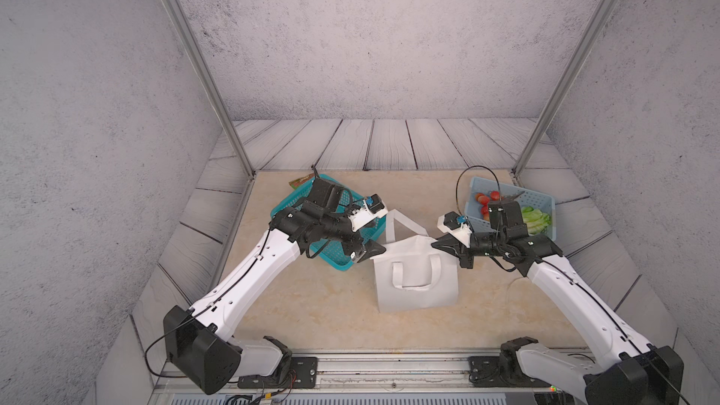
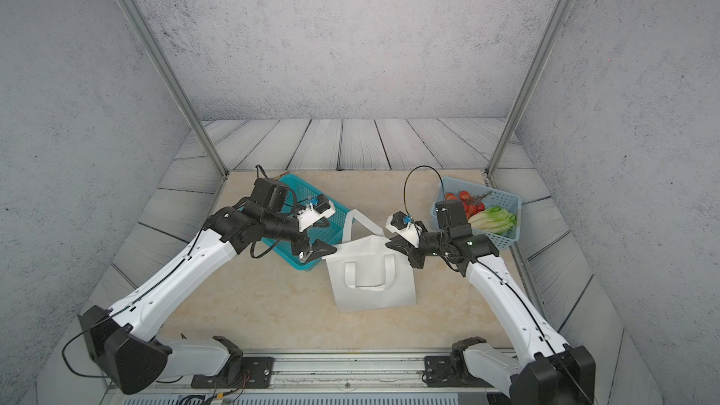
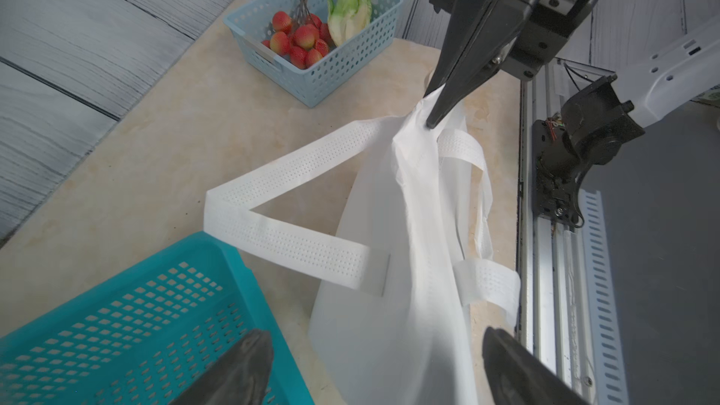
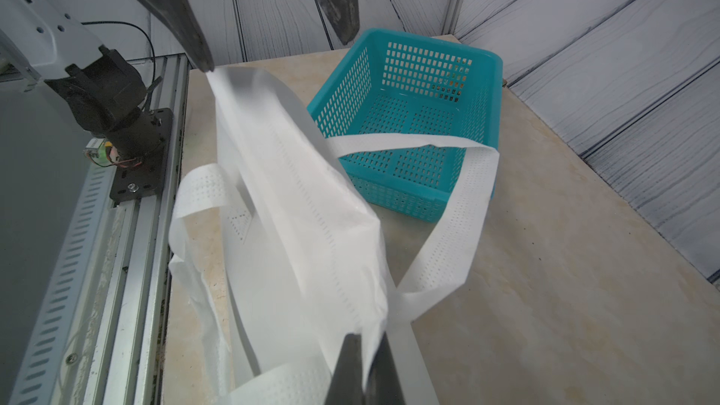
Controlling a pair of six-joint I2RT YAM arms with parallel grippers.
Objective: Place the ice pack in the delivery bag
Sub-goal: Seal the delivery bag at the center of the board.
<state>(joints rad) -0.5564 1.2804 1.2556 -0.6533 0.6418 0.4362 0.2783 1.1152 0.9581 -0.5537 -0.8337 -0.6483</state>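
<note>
Delivery bag [image 3: 389,305] — left wrist view shows right gripper [image 3: 433,112] pinching it.

The bag's [image 1: 417,282] mouth lies closed flat, hiding its inside in every view. In a top view the left arm [image 1: 249,278] covers much of the teal basket [image 1: 338,262] and most of a packet [image 1: 300,181] behind it, too small to read. The right arm [image 1: 576,294] masks part of the blue basket [image 1: 541,198]. Each wrist view's edge cuts off its own fingers: left tool [image 3: 376,331], right tool [image 4: 368,338].

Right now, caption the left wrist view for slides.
Right gripper pinches the delivery bag at its rim; left gripper open near teal basket.
</note>
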